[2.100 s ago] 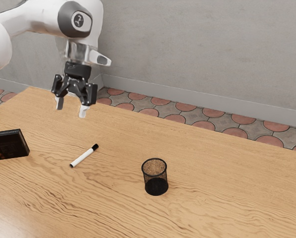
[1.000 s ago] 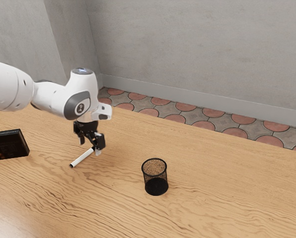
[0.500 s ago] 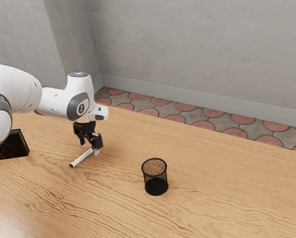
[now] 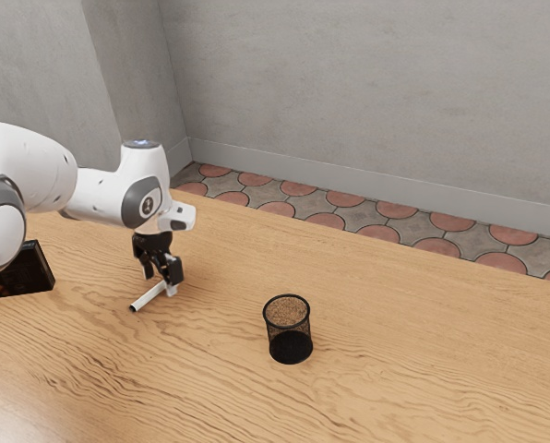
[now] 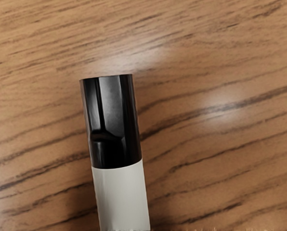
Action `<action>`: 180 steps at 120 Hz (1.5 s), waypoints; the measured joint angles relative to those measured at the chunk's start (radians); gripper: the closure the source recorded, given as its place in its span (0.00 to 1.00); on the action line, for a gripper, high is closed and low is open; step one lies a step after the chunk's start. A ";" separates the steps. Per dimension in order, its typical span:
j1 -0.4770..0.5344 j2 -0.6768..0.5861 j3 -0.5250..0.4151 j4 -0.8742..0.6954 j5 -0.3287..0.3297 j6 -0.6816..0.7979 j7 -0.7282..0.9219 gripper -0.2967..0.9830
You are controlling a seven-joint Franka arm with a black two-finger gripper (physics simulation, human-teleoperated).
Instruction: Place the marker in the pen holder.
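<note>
Wrist view: wht marker [image 5: 122, 199], blk cap [image 5: 113, 113] (glossy)

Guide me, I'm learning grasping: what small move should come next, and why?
I'd probably close the gripper on the marker: its open fingers seem to stand on either side, low over the table, and the marker lies outside the pen holder.
</note>
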 joint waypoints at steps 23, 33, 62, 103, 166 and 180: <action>0.001 0.005 -0.002 0.002 -0.004 0.002 0.016 0.51; 0.001 0.007 -0.003 0.010 -0.005 0.004 0.022 0.59; 0.001 0.019 -0.004 0.023 -0.004 0.008 0.033 0.76; -0.007 -0.086 -0.061 0.007 0.013 0.088 0.020 0.83; -0.014 -0.422 -0.375 -0.312 -0.045 0.552 -0.010 0.83; -0.016 -0.401 -0.436 -0.309 -0.060 0.591 -0.006 0.82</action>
